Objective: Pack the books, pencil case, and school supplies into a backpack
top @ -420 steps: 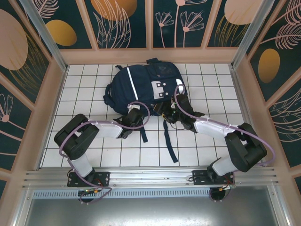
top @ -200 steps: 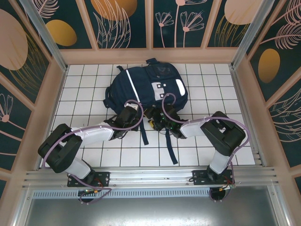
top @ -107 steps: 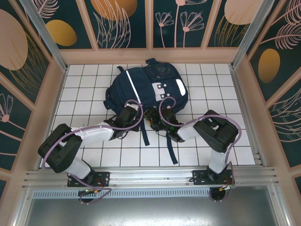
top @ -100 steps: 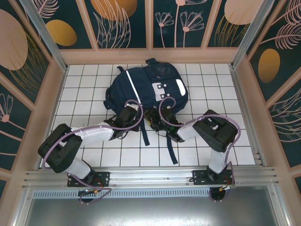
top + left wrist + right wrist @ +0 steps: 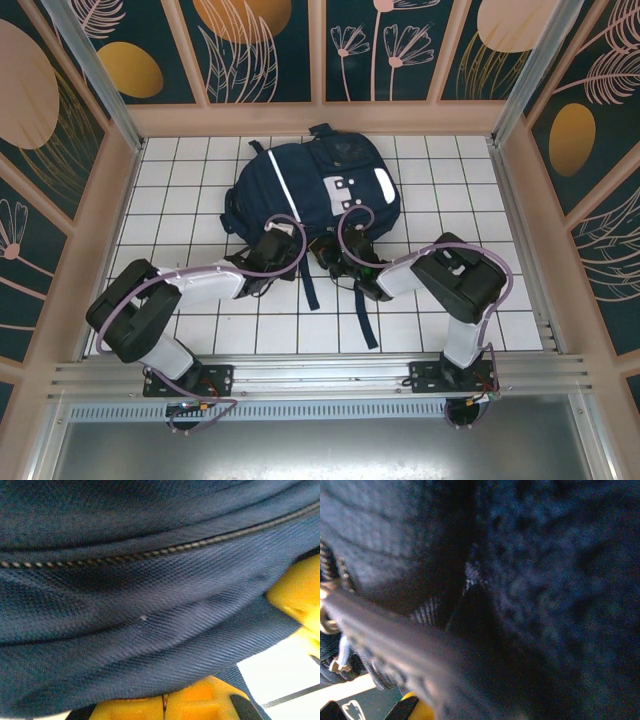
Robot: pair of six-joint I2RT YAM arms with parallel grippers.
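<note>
White tiled table (image 5: 190, 335), navy backpack (image 5: 300, 185) at upper centre. Left gripper (image 5: 280, 240) and right gripper (image 5: 330, 247) are both pressed into its near edge, and we can't tell if either is clamped on fabric. Zipper (image 5: 150, 552) looks closed, so we'd confirm the pinch, then pull along the teeth, not upward.

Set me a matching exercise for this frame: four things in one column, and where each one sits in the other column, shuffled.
Things:
1. backpack
2. left claw
3. right claw
4. long strap

Places:
A. trails over the white tiles toward the near edge
B. lies at the far middle of the table
C. at the backpack's near edge, the right one of the two
D. at the backpack's near edge, the left one of the two

Pairs: 1-B, 2-D, 3-C, 4-A
</note>
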